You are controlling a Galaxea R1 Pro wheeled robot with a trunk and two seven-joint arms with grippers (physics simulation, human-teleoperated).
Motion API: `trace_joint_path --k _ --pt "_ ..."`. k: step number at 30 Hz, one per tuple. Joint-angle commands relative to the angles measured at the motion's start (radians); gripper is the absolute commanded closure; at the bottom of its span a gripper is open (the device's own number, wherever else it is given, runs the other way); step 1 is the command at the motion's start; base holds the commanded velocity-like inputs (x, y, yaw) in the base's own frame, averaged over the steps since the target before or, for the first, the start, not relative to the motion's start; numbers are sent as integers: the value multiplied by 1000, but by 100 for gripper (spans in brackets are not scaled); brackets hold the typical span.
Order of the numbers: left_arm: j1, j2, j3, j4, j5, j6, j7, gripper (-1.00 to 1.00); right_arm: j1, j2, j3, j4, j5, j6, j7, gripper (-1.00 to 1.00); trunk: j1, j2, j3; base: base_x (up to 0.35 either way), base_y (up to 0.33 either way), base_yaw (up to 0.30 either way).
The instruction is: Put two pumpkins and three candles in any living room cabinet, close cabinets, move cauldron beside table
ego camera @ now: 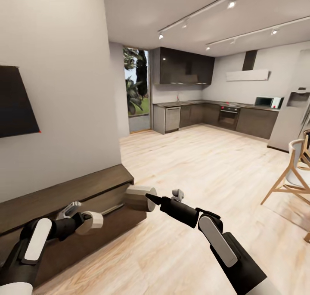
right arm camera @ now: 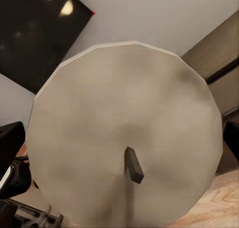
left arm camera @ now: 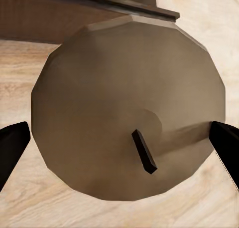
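Kitchen behind, both jaws grip a candle [ego camera: 141,198] each just beside the cabinet [ego camera: 64,196]; stowing candles is underway, its drawer is already open

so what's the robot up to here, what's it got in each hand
Each arm carries a candle. The right end effector grips one candle by its sides, wick end facing its wrist camera. The left end effector holds another candle, close over the dark-brown cabinet by the wall. The cabinet has a drawer standing open, but neither candle is put away yet. The kitchen lies beyond, across the wooden floor.
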Motion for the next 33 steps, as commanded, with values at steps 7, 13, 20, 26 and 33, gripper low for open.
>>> trace_joint_path --k 7,13,20,26,33 --pt "-1 0 1 -1 17 3 10 100 -1 -1 0 -1 -8 4 0 100 0 -1 -1 176 -210 290" --pt "-1 0 1 -1 18 3 10 100 -1 -1 0 -1 -8 4 0 100 0 -1 -1 31 -208 290" --pt "-1 0 1 -1 18 3 10 100 -1 0 0 -1 -7 4 0 100 0 -1 -1 1 -169 290" --pt "-1 0 1 -1 18 3 10 100 -1 0 0 -1 -7 4 0 100 0 -1 -1 0 -201 290" --pt "-1 0 1 -1 18 3 10 100 -1 1 0 -1 -7 4 -2 100 0 -1 -1 0 -216 290"
